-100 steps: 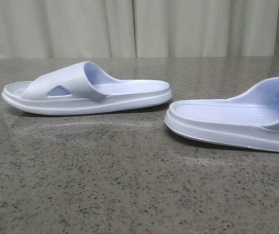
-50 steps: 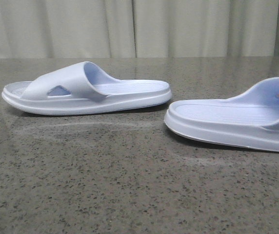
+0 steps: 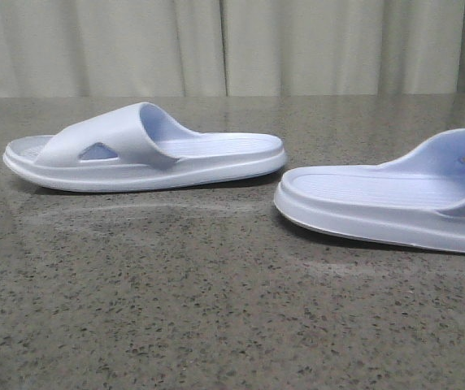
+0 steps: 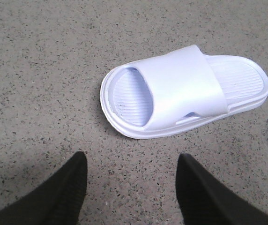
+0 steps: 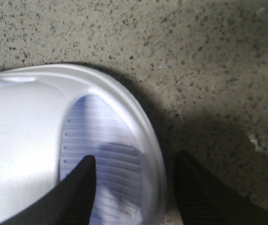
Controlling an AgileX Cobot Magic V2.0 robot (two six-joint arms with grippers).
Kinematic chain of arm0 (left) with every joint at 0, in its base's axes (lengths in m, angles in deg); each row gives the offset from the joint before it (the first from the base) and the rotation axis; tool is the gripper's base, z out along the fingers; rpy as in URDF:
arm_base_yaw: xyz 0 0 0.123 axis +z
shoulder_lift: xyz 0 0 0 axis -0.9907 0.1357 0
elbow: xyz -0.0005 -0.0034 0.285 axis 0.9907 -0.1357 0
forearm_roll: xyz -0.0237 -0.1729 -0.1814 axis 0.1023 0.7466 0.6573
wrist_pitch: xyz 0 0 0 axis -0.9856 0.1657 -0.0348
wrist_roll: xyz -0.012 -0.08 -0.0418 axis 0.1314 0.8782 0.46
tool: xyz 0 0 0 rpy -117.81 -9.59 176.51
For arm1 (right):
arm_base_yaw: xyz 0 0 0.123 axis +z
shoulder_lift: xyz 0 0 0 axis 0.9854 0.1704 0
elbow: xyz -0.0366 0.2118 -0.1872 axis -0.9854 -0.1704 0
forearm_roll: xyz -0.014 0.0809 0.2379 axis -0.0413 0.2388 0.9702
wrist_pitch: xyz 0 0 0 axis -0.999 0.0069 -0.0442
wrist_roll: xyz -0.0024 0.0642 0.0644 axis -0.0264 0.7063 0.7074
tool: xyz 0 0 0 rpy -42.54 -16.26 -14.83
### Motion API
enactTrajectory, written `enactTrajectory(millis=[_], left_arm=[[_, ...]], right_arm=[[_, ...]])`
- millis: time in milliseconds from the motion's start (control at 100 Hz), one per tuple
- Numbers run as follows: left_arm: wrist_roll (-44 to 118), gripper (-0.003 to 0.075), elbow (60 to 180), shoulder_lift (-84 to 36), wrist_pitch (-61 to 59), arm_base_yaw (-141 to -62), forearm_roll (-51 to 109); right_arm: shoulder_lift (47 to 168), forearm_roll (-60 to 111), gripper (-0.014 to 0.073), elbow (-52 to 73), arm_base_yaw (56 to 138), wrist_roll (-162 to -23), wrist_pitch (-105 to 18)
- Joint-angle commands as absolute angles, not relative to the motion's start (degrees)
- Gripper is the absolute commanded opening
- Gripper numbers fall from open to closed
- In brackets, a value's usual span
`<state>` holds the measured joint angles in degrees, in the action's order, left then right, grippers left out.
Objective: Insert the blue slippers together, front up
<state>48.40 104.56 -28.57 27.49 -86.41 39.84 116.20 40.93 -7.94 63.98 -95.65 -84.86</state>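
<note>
left gripper [image 4: 130,187] spread wide above the table [image 3: 216,309], near the left slipper [image 3: 145,150] — right gripper [image 5: 131,187] wide too, straddling the right slipper's [image 3: 391,203] toe rim.

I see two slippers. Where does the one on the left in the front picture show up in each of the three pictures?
Front view: left slipper, left of centre, whole.
Left wrist view: same slipper, ahead of the open left gripper.
Right wrist view: not in it; that is the other slipper.
Shared landmark: the speckled table.
</note>
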Motion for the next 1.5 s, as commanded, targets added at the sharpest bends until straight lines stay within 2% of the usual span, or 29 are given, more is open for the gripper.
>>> enactTrajectory(millis=[0, 50, 100, 250, 530, 740, 910, 1490], left_arm=[[48.36, 0.0372, 106.61, -28.76, 25.4, -86.75, 42.27], [48.36, 0.0372, 106.61, -28.76, 25.4, -86.75, 42.36], [48.36, 0.0372, 106.61, -28.76, 25.42, -86.75, 42.36], [48.36, 0.0372, 106.61, -28.06, 25.88, -86.75, 43.35], [46.93, 0.0372, 106.83, -21.27, 27.1, -85.2, 48.17], [32.81, 0.0372, 106.87, -14.45, 35.37, -75.63, 67.71], [26.84, 0.0372, 107.5, -7.63, 43.54, -69.58, 73.87], [25.87, 0.0372, 116.35, 6.62, 45.44, -74.8, 74.14]], right_arm=[[116.37, 44.41, 0.0317, -6.04, 63.67, -98.08, -85.22], [116.64, 44.76, 0.0303, -6.04, 63.67, -98.31, -85.48], [116.9, 44.76, 0.0241, -6.04, 63.67, -98.44, -85.73], [116.94, 44.76, -0.011, -6.04, 63.67, -98.67, -86.12], [116.94, 45.02, -0.0104, -6.04, 63.67, -98.67, -84.3], [116.94, 45.79, -0.0104, -6.04, 63.67, -98.67, -83.32], [116.94, 46.65, -0.0104, -6.04, 63.67, -98.67, -82.66], [116.94, 46.63, -0.0104, -6.04, 63.67, -98.94, -82.31]])
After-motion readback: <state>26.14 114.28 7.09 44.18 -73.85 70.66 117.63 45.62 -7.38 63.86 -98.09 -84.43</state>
